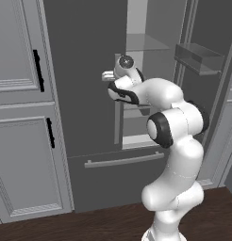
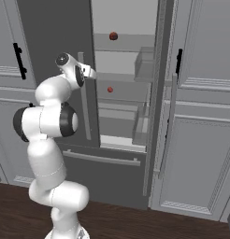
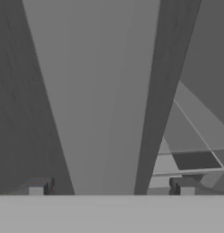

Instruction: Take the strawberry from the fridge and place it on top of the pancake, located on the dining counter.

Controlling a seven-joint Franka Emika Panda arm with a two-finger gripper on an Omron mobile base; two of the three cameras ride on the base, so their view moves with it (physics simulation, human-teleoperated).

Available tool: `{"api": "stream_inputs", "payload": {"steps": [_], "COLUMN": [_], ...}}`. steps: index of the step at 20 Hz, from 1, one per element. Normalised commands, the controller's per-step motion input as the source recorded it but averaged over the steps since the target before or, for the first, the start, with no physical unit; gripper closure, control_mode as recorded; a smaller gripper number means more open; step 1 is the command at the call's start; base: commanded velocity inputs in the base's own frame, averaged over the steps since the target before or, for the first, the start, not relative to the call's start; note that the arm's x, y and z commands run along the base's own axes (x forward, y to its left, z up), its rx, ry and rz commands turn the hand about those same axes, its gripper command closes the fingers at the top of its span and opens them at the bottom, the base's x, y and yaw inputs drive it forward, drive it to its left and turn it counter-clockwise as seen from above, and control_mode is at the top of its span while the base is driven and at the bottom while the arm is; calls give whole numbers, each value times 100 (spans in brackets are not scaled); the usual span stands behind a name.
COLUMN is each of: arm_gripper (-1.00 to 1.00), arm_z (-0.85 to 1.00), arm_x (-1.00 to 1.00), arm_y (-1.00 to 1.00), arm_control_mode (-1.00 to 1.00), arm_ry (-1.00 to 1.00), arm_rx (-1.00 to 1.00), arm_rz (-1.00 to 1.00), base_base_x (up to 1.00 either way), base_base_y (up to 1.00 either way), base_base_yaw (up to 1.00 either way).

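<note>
Taking the fridge point(image 1: 89, 94) as the landmark: to its left stand light grey panelled cabinets point(image 1: 19, 117) with black handles point(image 1: 38, 70). The fridge's left door point(image 2: 56, 32) is closed; its right door point(image 2: 159, 93) stands swung open, its inner bins point(image 1: 199, 57) visible on the door's inside face. Below both doors runs the lower drawer with its horizontal bar point(image 1: 123, 160).

The gripper point(image 2: 91, 72) sits at the inner edge of the closed left door, right at that door's pale vertical handle point(image 2: 83, 102), near the handle's upper end. In the hand view the two fingertips point(image 3: 37, 188) stand wide apart with the pale handle point(image 3: 100, 91) running between them, and nothing gripped; the pads do not appear to touch it.

Inside the open right half of the fridge, glass shelves point(image 2: 124, 43) cross the cavity. A small red round item, the strawberry point(image 2: 113, 36), rests on the upper shelf, above and to the right of the gripper. A second, smaller red object point(image 2: 110, 89) lies on a lower shelf, right of the gripper and well apart from it.

To the right of the fridge stand more grey panelled cabinets point(image 2: 201, 116).
</note>
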Motion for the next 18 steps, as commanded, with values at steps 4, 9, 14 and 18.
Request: {"api": "stream_inputs", "payload": {"steps": [4,9,14,18], "arm_gripper": [100,100,100,100], "arm_z": [0,0,0,0], "arm_x": [30,26,5,-31], "arm_y": [0,0,2,13], "arm_control_mode": [-100,-100,-100,-100], "arm_ry": [0,0,3,8], "arm_rx": [0,0,0,0], "arm_rz": [0,0,-2,-11], "base_base_x": [0,0,0,0], "base_base_y": [0,0,0,0], "base_base_yaw": [0,0,0,0]}}
